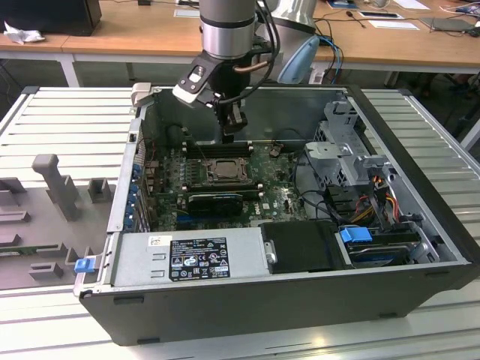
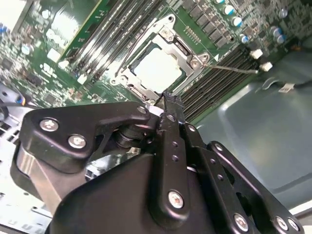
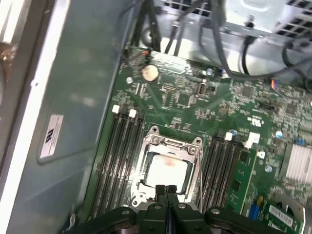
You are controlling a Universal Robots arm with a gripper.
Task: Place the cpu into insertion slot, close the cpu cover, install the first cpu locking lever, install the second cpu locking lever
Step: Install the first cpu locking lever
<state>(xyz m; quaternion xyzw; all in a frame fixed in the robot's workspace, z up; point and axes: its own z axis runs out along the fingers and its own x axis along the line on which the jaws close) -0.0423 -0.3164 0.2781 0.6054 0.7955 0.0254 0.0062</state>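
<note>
Over the open computer case (image 1: 300,304), which is set on a ribbed grey bench (image 1: 60,112), the tool (image 1: 232,129) is held pointing down from the arm. In the exterior view it is seen above the green motherboard (image 1: 281,196), just beyond the insertion slot (image 1: 223,171).

In both wrist views the two black fingers (image 3: 160,191) are pressed together, and nothing is pinched between them. Their tips are lined up with one edge of the socket in the first wrist view. Whether they touch it cannot be told.

The cpu (image 3: 165,170) is seated flat in the insertion slot, and its pale metal face is shown through the cut-out of the cpu cover (image 3: 174,145). The cover is laid down over the chip as a silvery frame on all four sides. In the second wrist view the tool (image 2: 169,100) is seen close to one corner of that frame.

Long black memory slots (image 3: 122,156) are ranged on either side of the socket. In the second wrist view a thin metal rod (image 2: 234,68) is seen reaching from one corner of the socket out across these slots. A round coin cell (image 3: 150,73) is mounted further along the board.
</note>
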